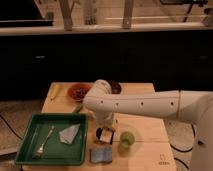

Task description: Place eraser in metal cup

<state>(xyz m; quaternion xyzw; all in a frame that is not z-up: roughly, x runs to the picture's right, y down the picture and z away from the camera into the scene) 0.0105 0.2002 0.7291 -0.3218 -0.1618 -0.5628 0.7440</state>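
While the small dark round metal cup stands well apart, the gripper hangs low just beside the light green plastic cup. What it holds I cannot tell, so the placing looks undone.

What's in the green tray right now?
A fork and a pale folded piece lie in the tray. Nothing covers its inside. The claw hangs right of it, near the green cup.
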